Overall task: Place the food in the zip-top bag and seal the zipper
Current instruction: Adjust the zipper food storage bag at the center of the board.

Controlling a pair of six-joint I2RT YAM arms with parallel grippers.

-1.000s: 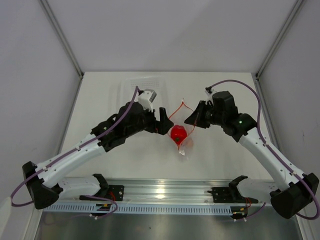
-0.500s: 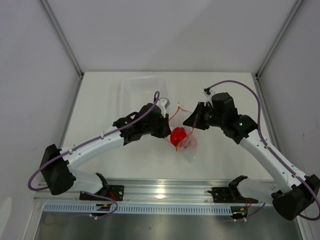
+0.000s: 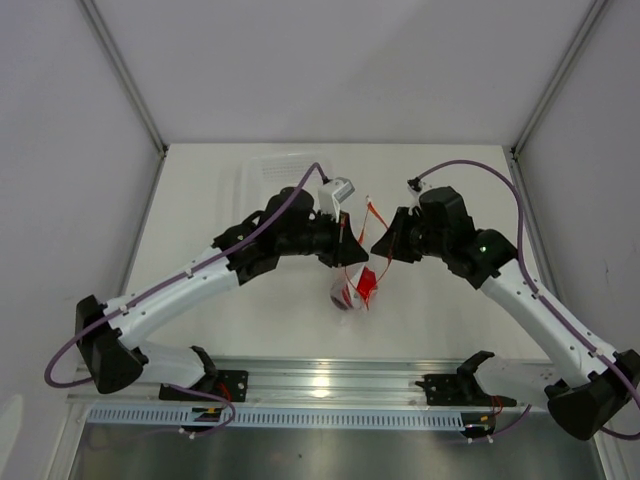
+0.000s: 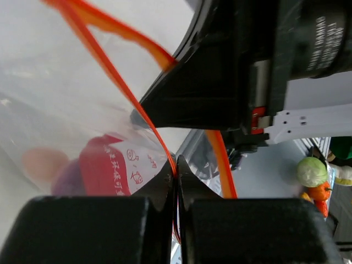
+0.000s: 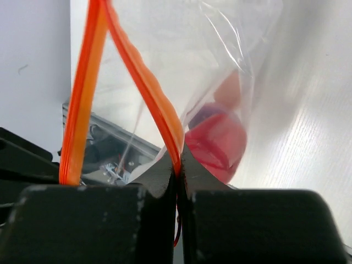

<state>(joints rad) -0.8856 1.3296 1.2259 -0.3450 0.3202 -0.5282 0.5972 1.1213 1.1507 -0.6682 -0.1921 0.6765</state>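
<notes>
Zip-top bag (image 3: pixel 348 292) hangs by its zipper (image 4: pixel 108 70) over the middle of the table (image 3: pixel 450 330).
The left gripper (image 4: pixel 176 175) and right gripper (image 5: pixel 179 165) each pinch the orange strip, with the food (image 4: pixel 102 170) inside the bag. Red print on the bag shows Chinese characters. A white tray (image 3: pixel 285 168) lies behind the left arm.

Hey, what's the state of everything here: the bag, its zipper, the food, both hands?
bag: held up by its mouth between both hands.
zipper: unsealed, its two strips apart.
food: all three pieces inside the bag.
left hand: shut on the zipper.
right hand: shut on the zipper.
</notes>
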